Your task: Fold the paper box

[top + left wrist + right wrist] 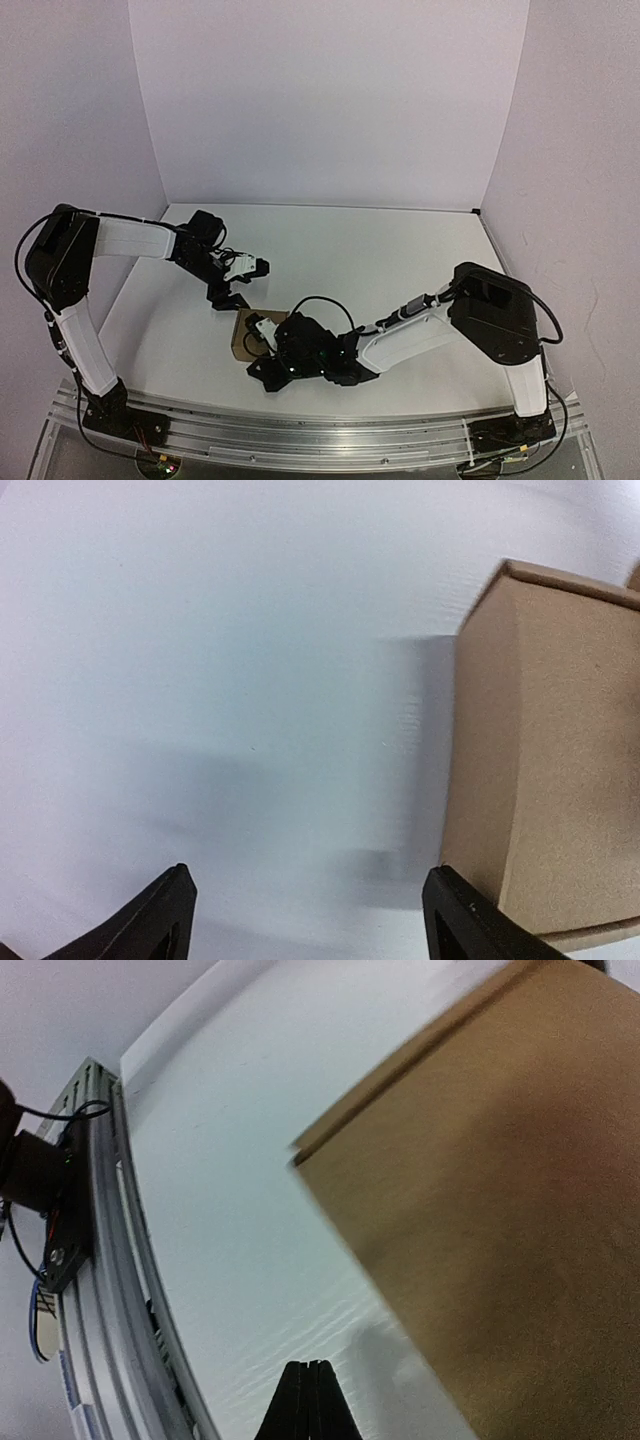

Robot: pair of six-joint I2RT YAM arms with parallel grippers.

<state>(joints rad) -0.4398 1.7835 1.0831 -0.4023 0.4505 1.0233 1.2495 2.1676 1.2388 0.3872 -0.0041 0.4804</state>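
On the white table (400, 260), the squarish paper box (240, 337) sat toward 7 o'clock. It looked light, stiff and easily dented, best held by opposite walls. At its 12 o'clock, the left gripper (310, 920) gaped, empty. At 4 o'clock, the right gripper (310, 1400) was closed on nothing.

Plain lilac walls (330, 100) enclose a white table (400, 250) (aluminium rail (300, 425) along its near edge).
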